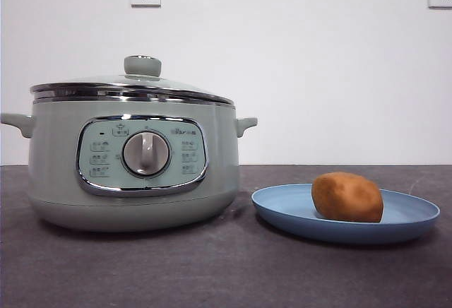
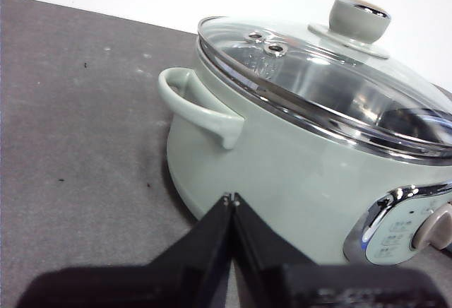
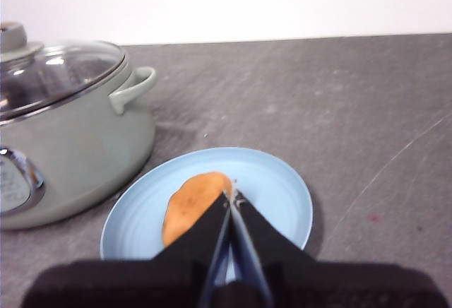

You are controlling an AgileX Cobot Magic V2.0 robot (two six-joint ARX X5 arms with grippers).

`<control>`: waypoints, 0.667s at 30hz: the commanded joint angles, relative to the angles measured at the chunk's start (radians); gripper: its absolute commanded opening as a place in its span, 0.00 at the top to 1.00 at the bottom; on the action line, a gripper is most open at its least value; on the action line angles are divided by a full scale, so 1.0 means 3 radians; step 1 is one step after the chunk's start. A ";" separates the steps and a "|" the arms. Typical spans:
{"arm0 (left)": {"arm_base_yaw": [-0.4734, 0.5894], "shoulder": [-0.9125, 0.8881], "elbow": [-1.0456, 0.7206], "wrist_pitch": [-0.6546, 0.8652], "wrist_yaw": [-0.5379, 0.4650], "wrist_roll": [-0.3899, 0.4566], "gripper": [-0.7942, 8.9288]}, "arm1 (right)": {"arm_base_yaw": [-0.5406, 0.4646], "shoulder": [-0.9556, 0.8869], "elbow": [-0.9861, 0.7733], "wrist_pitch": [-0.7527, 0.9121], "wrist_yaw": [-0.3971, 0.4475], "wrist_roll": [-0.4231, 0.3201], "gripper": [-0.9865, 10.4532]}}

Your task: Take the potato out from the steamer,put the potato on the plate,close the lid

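Potato (image 3: 192, 205) lies on the plate (image 3: 282, 188) just beyond the right gripper (image 3: 231, 198) — jaws closed, empty. Left gripper (image 2: 231, 198) closed beside the steamer (image 2: 282, 181) — lid (image 2: 318, 75) seated.

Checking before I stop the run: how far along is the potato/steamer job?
Looks complete. Done: the potato lies on the plate, beside the steamer, and the lid sits closed on the steamer's rim. In hand: nothing; the left end effector and right end effector are both shut and empty, clear of the items. Left: nothing visible.
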 commanded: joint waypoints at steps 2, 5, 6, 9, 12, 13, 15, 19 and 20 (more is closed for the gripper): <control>0.0009 -0.0009 -0.0043 0.0001 -0.0004 -0.0008 0.92 | -0.0060 -0.0113 -0.0092 0.0034 0.0019 0.0037 0.91; 0.0009 -0.0009 -0.0043 0.0001 -0.0004 -0.0008 0.92 | -0.0088 -0.0225 -0.0178 0.0045 0.0019 0.0078 0.91; 0.0009 -0.0009 -0.0043 0.0001 -0.0004 -0.0008 0.92 | -0.0094 -0.0275 -0.0216 0.0045 0.0019 0.0116 0.91; 0.0009 -0.0009 -0.0043 0.0001 -0.0004 -0.0008 0.92 | -0.0103 -0.0418 -0.0310 0.0043 0.0019 0.0230 0.91; 0.0009 -0.0009 -0.0043 0.0001 -0.0004 -0.0008 0.92 | -0.0102 -0.0512 -0.0356 0.0053 0.0014 0.0282 0.91; 0.0009 -0.0009 -0.0043 0.0001 -0.0004 -0.0008 0.92 | -0.0103 -0.0512 -0.0357 0.0048 0.0013 0.0298 0.91; 0.0009 -0.0009 -0.0043 0.0001 -0.0004 -0.0008 0.92 | -0.0102 -0.0512 -0.0357 0.0041 0.0013 0.0312 0.91; 0.0009 -0.0009 -0.0043 0.0001 -0.0004 -0.0008 0.92 | -0.0102 -0.0512 -0.0376 0.0031 0.0027 0.0411 0.91; 0.0009 -0.0009 -0.0043 0.0001 -0.0004 -0.0008 0.92 | -0.0102 -0.0512 -0.0394 0.0032 0.0086 0.0453 0.91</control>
